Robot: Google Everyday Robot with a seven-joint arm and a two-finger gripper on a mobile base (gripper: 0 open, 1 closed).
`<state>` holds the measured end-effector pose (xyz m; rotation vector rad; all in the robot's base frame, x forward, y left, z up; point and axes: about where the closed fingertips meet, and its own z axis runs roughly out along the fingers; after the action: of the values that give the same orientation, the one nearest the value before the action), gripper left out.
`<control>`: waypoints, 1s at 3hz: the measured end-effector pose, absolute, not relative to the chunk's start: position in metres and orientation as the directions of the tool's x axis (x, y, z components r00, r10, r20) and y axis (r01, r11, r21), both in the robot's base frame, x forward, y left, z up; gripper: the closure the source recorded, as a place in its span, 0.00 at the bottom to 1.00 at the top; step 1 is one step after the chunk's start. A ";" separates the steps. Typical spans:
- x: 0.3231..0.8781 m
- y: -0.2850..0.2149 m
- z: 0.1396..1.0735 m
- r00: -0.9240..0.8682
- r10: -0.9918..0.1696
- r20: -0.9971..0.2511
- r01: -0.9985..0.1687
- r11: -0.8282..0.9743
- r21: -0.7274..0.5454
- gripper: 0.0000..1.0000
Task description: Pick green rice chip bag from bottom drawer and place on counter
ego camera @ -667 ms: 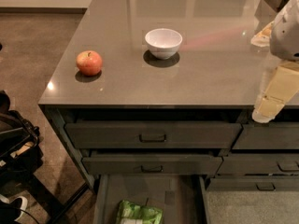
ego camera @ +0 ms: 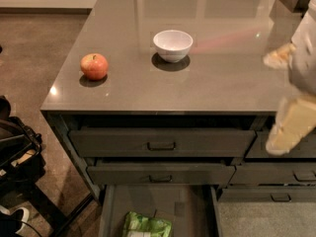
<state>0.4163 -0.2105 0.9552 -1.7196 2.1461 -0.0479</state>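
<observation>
The green rice chip bag (ego camera: 146,225) lies crinkled on the floor of the open bottom drawer (ego camera: 190,206), at the lower edge of the view and partly cut off. The counter (ego camera: 222,78) is a glossy grey-brown top above the drawers. My gripper (ego camera: 272,103) hangs at the right edge, over the counter's front right corner and well above and to the right of the bag. One cream finger (ego camera: 279,57) is over the counter and the other (ego camera: 292,127) is in front of the right drawers. They stand apart with nothing between them.
A white bowl (ego camera: 173,44) and a red apple (ego camera: 94,66) stand on the counter. Two drawers with bar handles (ego camera: 161,145) are slightly ajar above the bottom drawer. More drawers (ego camera: 281,196) are at the right. A dark bag and stand (ego camera: 17,152) are on the floor at left.
My gripper has moved downward along the right edge, its lower finger now in front of the right drawers. The bag, bowl and apple have not moved.
</observation>
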 end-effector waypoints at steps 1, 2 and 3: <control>0.403 -0.222 0.900 -0.191 -0.917 -0.350 -0.922 0.290 -0.258 0.00; 0.395 -0.202 0.808 -0.197 -0.875 -0.443 -0.937 0.301 -0.179 0.00; 0.389 -0.194 0.761 -0.218 -0.863 -0.456 -0.938 0.314 -0.147 0.00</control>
<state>0.3894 -0.1941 0.7613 -1.5923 2.1311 0.2200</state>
